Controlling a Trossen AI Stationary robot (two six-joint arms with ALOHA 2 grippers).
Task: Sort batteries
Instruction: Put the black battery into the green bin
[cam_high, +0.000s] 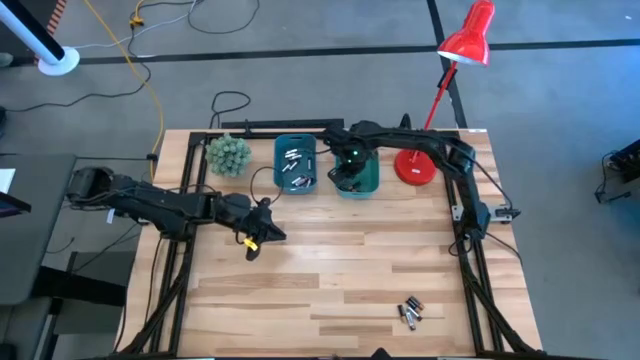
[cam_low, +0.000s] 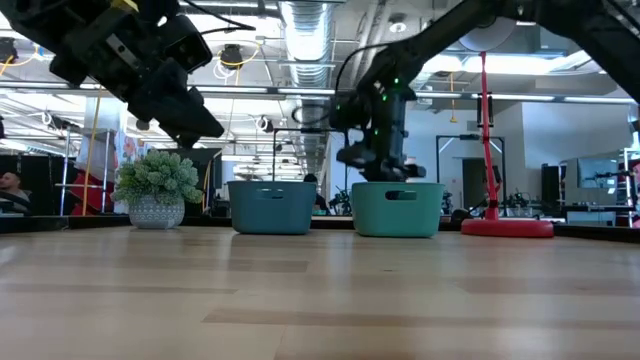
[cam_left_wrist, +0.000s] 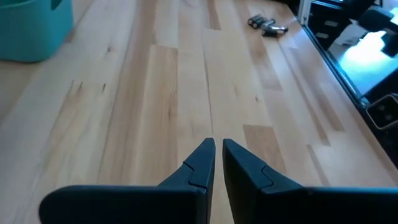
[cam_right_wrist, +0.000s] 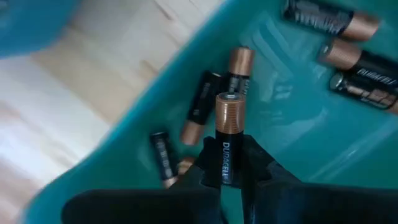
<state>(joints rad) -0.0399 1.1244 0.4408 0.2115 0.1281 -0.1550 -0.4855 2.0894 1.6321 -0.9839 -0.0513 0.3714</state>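
Right claw (cam_right_wrist: 225, 163) grips one battery (cam_right_wrist: 227, 134) above the right teal bin (cam_right_wrist: 298, 99); left claw (cam_left_wrist: 215, 163), closed and empty, hovers over the open tabletop.

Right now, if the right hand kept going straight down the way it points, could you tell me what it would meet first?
Most likely the batteries lying on the floor of the green bin. The right hand hangs over that bin, gripping a copper-topped battery. Depth is unclear, so this is a judgement.

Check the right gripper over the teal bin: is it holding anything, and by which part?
The right gripper grips a copper-topped battery by its black lower body, over the green-teal bin.
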